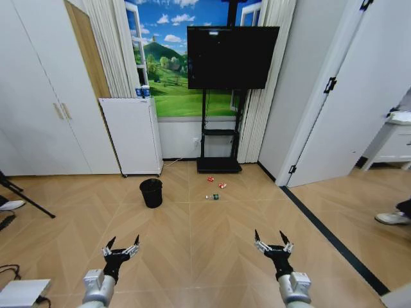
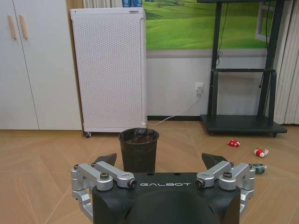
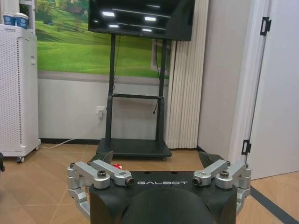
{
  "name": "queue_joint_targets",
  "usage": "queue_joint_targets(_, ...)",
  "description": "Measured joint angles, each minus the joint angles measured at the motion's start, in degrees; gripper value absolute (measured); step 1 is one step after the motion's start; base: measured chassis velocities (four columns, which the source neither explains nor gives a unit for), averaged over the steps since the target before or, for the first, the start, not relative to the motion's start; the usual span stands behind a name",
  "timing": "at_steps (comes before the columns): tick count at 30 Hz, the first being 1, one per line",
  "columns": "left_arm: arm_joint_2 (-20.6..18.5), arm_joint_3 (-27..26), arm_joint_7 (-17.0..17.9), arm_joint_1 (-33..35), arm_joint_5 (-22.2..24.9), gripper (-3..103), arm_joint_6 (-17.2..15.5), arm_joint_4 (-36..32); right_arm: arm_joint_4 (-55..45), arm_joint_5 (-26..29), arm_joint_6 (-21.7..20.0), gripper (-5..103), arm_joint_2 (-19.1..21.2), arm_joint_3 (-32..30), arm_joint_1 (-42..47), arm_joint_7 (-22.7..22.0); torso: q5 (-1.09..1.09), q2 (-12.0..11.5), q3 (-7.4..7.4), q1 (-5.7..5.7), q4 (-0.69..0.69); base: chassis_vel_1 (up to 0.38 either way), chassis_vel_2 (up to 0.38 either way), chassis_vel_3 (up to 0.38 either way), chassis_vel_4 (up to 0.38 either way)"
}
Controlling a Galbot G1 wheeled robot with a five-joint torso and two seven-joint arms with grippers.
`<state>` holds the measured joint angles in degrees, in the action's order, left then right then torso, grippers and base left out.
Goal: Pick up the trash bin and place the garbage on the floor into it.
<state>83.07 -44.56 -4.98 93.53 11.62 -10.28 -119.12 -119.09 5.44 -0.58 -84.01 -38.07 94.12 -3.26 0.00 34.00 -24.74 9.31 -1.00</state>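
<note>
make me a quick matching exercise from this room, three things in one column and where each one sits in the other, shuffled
1. small black round mesh trash bin
2. small clear green-marked bottle-like piece
3. blue-and-white paper cups

A. on top of the white perforated appliance
B. on the floor in front of that appliance
C. on the floor in front of the black TV stand

Pairs: 1-B, 2-C, 3-A

Chevron wood floor (image 1: 212, 237), black mesh trash bin (image 1: 151, 192) upright, 3 garbage bits (image 1: 216, 190) nearby, TV stand base (image 1: 219, 165)

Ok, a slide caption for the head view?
Both open grippers, left and right, face the distant trash bin and garbage.
</note>
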Motion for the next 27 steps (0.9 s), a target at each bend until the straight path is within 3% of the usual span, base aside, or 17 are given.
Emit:
queue_joint_targets(12, -0.05, 0.19, -0.03, 0.16, -0.09, 99, 0.03, -0.12, 0.28, 0.52, 0.48, 100, -0.19, 0.26, 0.86, -0.90, -0.01, 0.00, 0.00, -0.01, -0.01, -0.075, 0.069, 0.081, -0.084)
queue_joint_targets(27, 0.04, -0.22, -0.14, 0.37, -0.08, 99, 0.04, -0.26, 0.58, 0.53, 0.95, 100, -0.59, 0.62, 0.80, -0.92, -0.01, 0.01, 0.00, 0.00, 0.01, -0.254, 0.251, 0.257, -0.258)
